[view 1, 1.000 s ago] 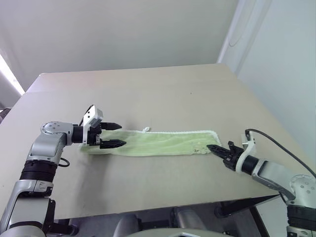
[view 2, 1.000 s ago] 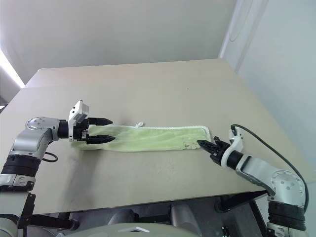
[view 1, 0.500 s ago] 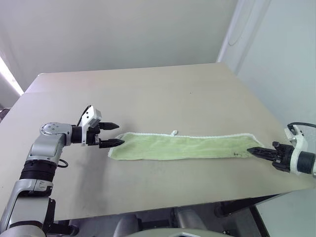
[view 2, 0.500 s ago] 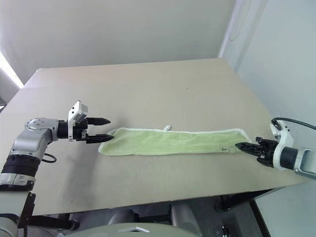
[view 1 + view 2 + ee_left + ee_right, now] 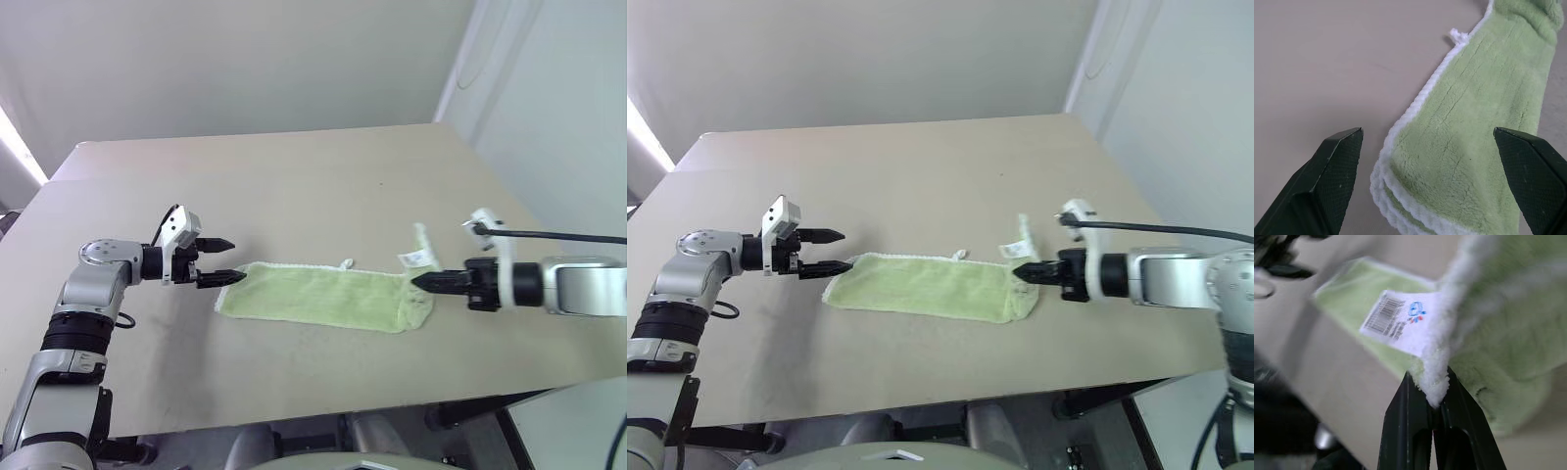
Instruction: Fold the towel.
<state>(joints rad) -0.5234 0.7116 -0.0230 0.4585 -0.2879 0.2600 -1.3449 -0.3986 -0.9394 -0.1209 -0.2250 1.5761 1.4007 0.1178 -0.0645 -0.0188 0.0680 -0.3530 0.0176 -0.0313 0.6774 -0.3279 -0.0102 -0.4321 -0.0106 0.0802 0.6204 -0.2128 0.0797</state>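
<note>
So the towel [image 5: 313, 296] is lying as a long strip across the near half of the table [image 5: 294, 176], and the right gripper [image 5: 419, 282] has its jaws pinched tight on the towel's right end, lifted up so the white label [image 5: 1398, 320] flaps free. The left gripper [image 5: 223, 260] sits with fingers spread wide and nothing in them, just off the towel's left end. To do this fold nicely I'd carry the pinched end low and straight toward the left end, so the white edging [image 5: 1415, 105] lines up. The lifted end looks bunched, I think, so lay it down flat before letting go
</note>
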